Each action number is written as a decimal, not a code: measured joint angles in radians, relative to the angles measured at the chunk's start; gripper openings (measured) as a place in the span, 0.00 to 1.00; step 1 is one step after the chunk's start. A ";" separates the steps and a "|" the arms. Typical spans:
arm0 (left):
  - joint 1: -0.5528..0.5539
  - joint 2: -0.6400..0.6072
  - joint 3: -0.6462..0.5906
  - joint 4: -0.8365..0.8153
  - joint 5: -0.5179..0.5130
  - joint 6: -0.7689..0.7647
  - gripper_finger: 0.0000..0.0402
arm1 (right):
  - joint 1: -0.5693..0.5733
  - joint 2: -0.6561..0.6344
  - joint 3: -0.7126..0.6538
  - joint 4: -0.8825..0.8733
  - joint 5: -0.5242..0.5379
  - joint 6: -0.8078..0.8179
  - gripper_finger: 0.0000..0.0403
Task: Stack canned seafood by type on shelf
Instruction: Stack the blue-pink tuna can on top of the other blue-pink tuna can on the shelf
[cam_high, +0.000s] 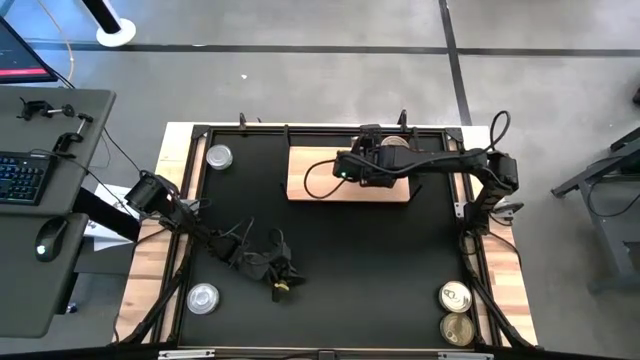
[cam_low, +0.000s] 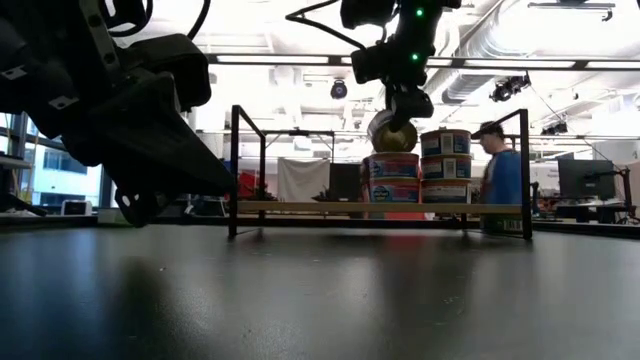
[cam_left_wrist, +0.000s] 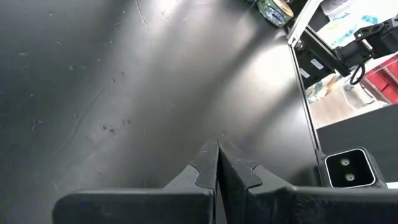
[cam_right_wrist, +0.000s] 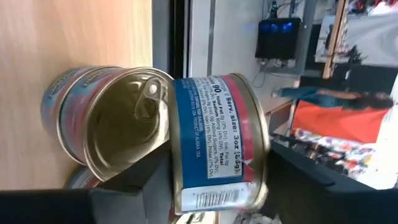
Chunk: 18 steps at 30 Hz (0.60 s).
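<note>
My right gripper (cam_low: 398, 118) hangs over the wooden shelf (cam_high: 310, 186) at the table's far side, shut on a blue-and-red labelled can (cam_right_wrist: 211, 143). Below it, two stacks of like cans stand on the shelf: a lower stack (cam_low: 394, 180) and a taller one (cam_low: 446, 165). In the right wrist view the lower stack's top can (cam_right_wrist: 118, 124) shows a gold lid with a pull tab. My left gripper (cam_left_wrist: 217, 158) is shut and holds nothing, low over the black mat's near-left part (cam_high: 281, 283). My right gripper has the can between its two fingers, one flat end (cam_right_wrist: 176, 177) toward each finger and the labelled side wall facing the wrist camera. The fingers slant down from above. The can (cam_low: 390, 131) is tilted just over the lower stack; I cannot tell whether it touches.
Loose cans lie on the black mat: one far left (cam_high: 218, 157), one near left (cam_high: 203, 298), two near right (cam_high: 456, 296) (cam_high: 457, 328). A black frame (cam_low: 235, 170) stands around the shelf. A person (cam_low: 500, 180) is in the room beyond.
</note>
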 joint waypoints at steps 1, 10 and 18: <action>0.000 0.000 0.000 0.000 0.000 -0.003 0.00 | 0.000 0.000 0.000 0.000 -0.003 0.011 0.54; 0.000 0.000 0.000 -0.006 0.000 -0.016 0.00 | 0.000 0.000 0.001 -0.014 -0.019 0.035 0.53; 0.000 0.000 0.000 -0.006 0.011 -0.016 0.00 | 0.003 0.000 0.002 -0.060 -0.111 0.150 0.53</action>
